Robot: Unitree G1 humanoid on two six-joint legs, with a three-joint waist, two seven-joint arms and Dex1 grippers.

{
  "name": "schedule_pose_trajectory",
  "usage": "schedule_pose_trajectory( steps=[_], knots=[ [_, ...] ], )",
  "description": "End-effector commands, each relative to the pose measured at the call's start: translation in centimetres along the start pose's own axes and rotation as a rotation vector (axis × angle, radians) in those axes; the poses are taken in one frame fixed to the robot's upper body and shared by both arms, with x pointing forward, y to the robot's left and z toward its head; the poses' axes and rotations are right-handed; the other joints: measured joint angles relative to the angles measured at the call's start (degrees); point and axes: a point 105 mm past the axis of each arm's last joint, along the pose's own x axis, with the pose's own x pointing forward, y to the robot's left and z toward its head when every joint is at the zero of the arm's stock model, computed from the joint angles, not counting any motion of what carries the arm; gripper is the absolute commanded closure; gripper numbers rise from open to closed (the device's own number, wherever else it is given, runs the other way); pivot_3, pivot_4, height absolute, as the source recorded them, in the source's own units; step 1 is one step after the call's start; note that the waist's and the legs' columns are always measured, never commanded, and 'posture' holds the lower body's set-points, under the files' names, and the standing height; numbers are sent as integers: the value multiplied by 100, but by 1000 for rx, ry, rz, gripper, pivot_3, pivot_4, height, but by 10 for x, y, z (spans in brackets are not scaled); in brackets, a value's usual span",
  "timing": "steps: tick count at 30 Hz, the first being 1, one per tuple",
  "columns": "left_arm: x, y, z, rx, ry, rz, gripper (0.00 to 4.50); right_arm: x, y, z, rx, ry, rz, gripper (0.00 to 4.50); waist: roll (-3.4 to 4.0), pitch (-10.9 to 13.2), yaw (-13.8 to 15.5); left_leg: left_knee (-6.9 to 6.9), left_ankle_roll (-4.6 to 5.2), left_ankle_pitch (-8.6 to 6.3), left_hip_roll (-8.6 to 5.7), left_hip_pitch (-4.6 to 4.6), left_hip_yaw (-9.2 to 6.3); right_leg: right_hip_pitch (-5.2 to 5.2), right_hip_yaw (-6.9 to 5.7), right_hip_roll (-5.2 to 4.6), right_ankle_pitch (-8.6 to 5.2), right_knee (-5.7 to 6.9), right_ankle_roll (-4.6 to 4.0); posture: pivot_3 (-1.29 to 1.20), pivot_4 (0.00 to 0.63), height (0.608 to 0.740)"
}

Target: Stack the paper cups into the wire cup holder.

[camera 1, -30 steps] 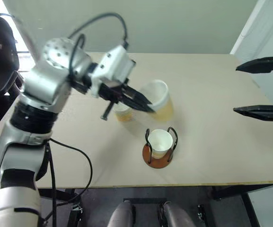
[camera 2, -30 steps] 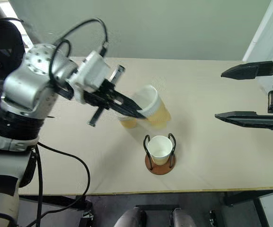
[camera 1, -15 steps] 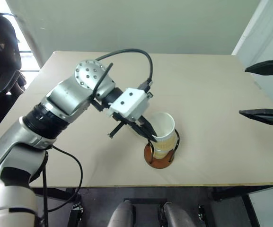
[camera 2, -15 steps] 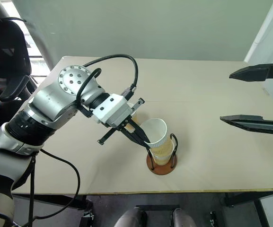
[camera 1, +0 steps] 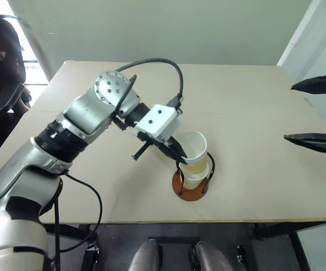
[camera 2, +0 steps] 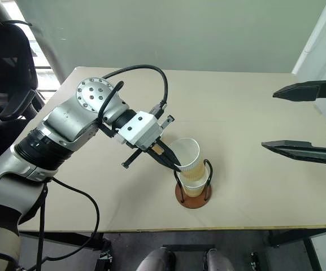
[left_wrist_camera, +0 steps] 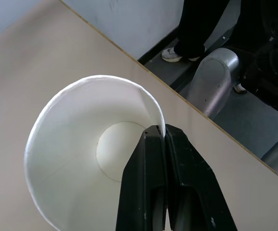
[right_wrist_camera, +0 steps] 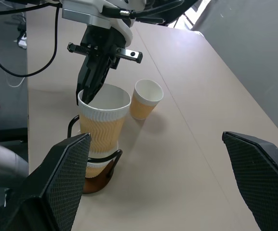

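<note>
My left gripper (camera 1: 181, 160) is shut on the rim of a paper cup (camera 1: 194, 149), one finger inside and one outside. That cup leans slightly and its bottom sits in the mouth of a second paper cup (camera 2: 192, 186), which stands in the wire cup holder (camera 2: 191, 202) near the table's front edge. The left wrist view looks straight down into the held cup (left_wrist_camera: 81, 144). A third paper cup (right_wrist_camera: 146, 98) stands upright on the table just behind the holder. My right gripper (camera 1: 321, 113) hangs open and empty over the table's right edge, well away from the cups.
The tan table (camera 1: 253, 113) has bare room all around the holder. Its front edge runs close under the holder. A black chair (camera 1: 4, 62) stands off the left side. A person's shoe (left_wrist_camera: 177, 54) shows on the floor beyond the table edge.
My left gripper has carried the cup forward and down from above the table's middle into the cup in the holder, rising a little more lately. The right gripper has stayed put.
</note>
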Motion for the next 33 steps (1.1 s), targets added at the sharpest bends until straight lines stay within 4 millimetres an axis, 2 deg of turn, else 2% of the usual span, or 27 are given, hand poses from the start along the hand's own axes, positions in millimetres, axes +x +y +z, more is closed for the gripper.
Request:
schedule_pose_trajectory(
  steps=[1,2,5,15,19,23,26,28,33],
  knots=[
    [-2,0,4,37,28,-33,4476,-6,-1,11,-51,-12,-32,0,0,0,2,2,1,-1,0,0,0,0,0,0,0,0,0,0,150,740],
    [-2,3,3,29,25,-23,4476,-6,-1,10,-51,-11,-32,0,0,0,2,4,2,-1,0,-2,0,0,0,0,0,0,1,0,150,740],
    [-1,6,1,20,28,-7,3809,-6,-1,9,-50,-4,-34,0,3,-1,7,10,5,-4,0,-2,0,3,0,0,1,0,2,0,150,740],
    [-4,11,-2,17,32,34,147,-4,0,7,-50,-2,-35,0,4,-1,9,19,8,-6,-1,-6,1,3,0,0,5,-3,8,0,150,740],
    [-23,26,-15,-26,72,195,65,-3,-2,6,-51,-5,-33,0,5,-1,9,22,9,-6,-1,-8,0,3,0,0,7,-6,12,0,150,740],
    [-54,13,-50,-176,164,298,65,-1,-3,4,-53,-5,-30,0,20,-8,-11,19,9,-6,0,-2,0,1,1,0,7,-5,10,0,150,740],
    [-79,7,-83,-294,209,450,65,0,-4,2,-51,-6,-29,0,21,-7,-9,19,8,-6,0,-2,0,-1,0,0,6,-4,9,0,150,740],
    [-85,2,-98,-338,228,498,65,0,-4,1,-51,-6,-28,0,22,-7,-8,19,8,-6,0,-2,0,-3,1,0,7,-3,8,0,150,740],
    [-87,-5,-124,-414,259,544,65,1,-6,0,-53,-3,-26,0,21,-7,58,24,18,-11,-4,-11,-1,-3,2,-4,11,-7,14,0,150,740]
  ],
)
